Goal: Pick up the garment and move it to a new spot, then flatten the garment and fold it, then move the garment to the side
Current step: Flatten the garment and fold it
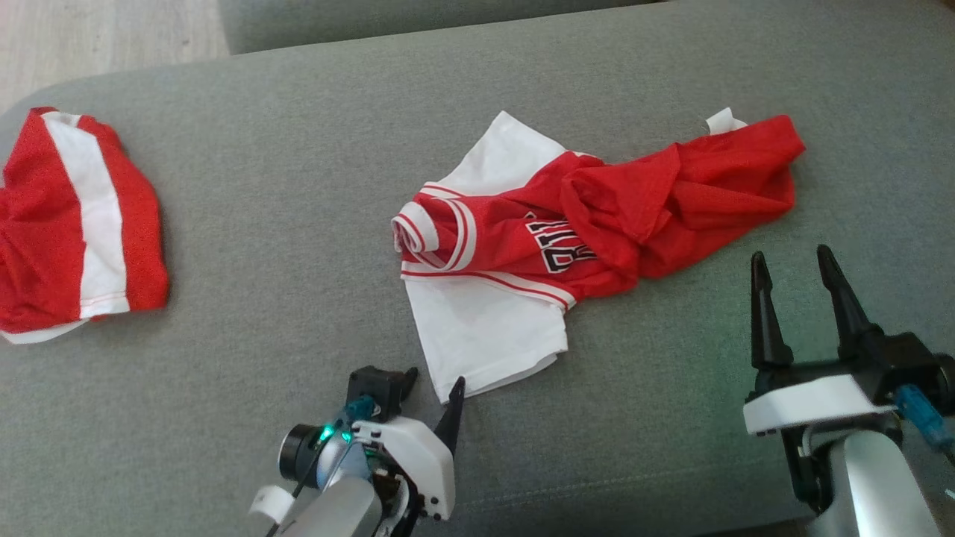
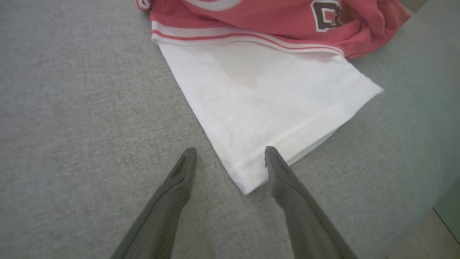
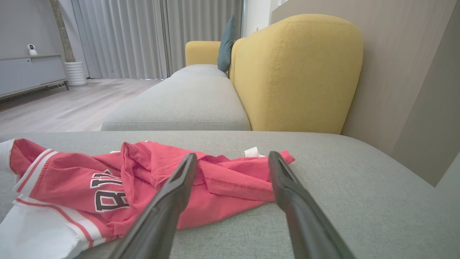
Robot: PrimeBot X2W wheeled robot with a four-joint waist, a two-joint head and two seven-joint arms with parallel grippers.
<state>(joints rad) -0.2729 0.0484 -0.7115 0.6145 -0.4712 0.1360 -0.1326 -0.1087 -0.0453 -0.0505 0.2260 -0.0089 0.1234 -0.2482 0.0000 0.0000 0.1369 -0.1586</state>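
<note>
The garment [image 1: 597,224] is a red jersey with white sleeves and dark lettering, lying crumpled in the middle of the grey cushion [image 1: 298,149]. My left gripper [image 1: 434,380] is open just in front of the near white sleeve. In the left wrist view, the left gripper [image 2: 230,151] has its fingers straddling the corner of that sleeve [image 2: 266,100] without closing on it. My right gripper [image 1: 791,255] stands open and empty, a little short of the red bunched end. In the right wrist view, the right gripper [image 3: 233,155] points at the red folds [image 3: 143,180].
A second red and white piece of clothing [image 1: 74,224] lies at the cushion's far left. Behind the cushion stand a yellow sofa back [image 3: 298,72] and another grey seat [image 3: 179,104]. Wooden floor [image 1: 89,37] shows at the upper left.
</note>
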